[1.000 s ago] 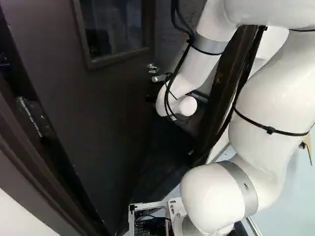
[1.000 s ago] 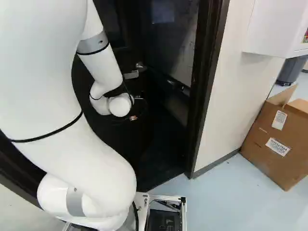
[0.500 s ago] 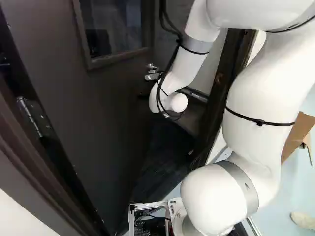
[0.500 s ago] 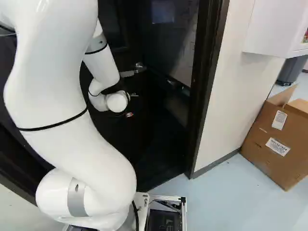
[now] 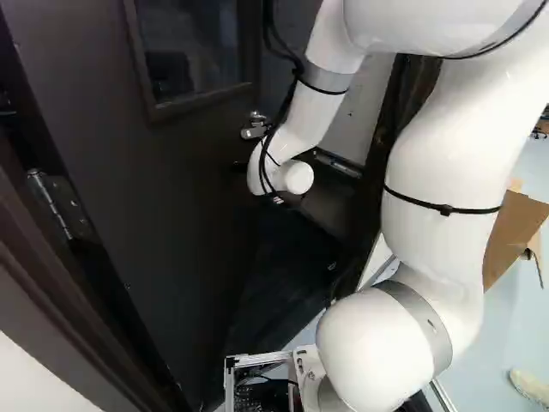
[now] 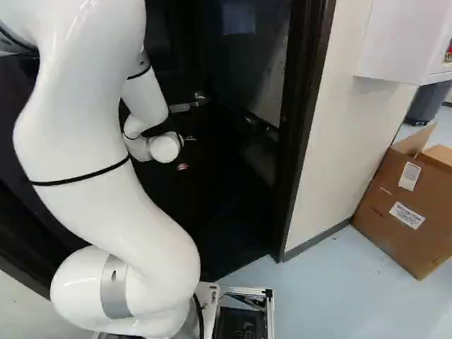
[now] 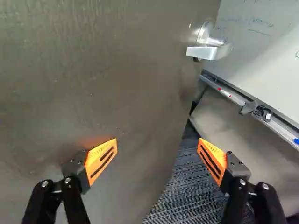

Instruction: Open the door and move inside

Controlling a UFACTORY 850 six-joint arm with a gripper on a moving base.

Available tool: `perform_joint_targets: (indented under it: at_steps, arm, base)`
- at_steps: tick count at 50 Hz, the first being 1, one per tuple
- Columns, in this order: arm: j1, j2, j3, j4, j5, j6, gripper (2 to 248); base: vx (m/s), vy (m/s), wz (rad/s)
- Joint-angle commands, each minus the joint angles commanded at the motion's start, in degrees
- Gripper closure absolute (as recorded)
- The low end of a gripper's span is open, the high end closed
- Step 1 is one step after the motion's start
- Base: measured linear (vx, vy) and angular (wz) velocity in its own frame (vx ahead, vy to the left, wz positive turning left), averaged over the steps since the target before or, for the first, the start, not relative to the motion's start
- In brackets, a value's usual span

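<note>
The black fingers (image 6: 182, 167) with orange pads are open, wide apart, and nothing is gripped between them. In the wrist view, one of these fingers (image 7: 100, 161) is near the face of the dark door (image 7: 112, 93); if it touches, I cannot tell. The door is partly open, and its free edge passes between the two fingers. Under the other finger there is a striped carpet (image 7: 187, 186). The silver lever handle (image 7: 208, 50) of the door is ahead of the fingers and apart from them. More far beyond the other finger, a metal tray (image 7: 280, 128) carries a marker with red ends (image 7: 224, 92). Above this tray is the whiteboard (image 7: 266, 51), which has some handwriting on it.
</note>
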Motion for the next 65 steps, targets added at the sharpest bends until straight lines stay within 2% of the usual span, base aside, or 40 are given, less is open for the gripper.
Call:
perform_joint_targets:
  at_steps: [65]
  arm:
    - [10.6,-6.0,-7.0,5.7,0.0,0.0,3]
  base:
    - [0.000,0.000,0.000]
